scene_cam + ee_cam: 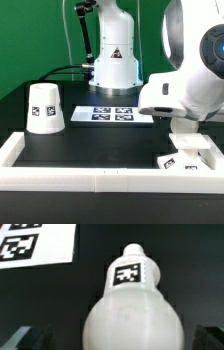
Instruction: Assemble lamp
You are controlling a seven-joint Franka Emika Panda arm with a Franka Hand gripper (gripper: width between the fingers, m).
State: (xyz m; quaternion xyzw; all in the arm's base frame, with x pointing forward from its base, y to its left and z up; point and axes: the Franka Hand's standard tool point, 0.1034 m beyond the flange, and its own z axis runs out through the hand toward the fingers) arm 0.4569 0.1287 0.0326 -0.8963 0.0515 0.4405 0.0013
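Noting the gripper standing open, dark fingers flanking the bulb without clamping it (a gap showing beside one). Finding the bulb lying near the marker board. Recording the shade standing wide end down toward the exterior view's left of that board, and the base toward its right.

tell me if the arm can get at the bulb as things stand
Probably yes: in the wrist view the bulb sits right between the arm's open fingers, with a dark gap on each side and nothing lying over it.
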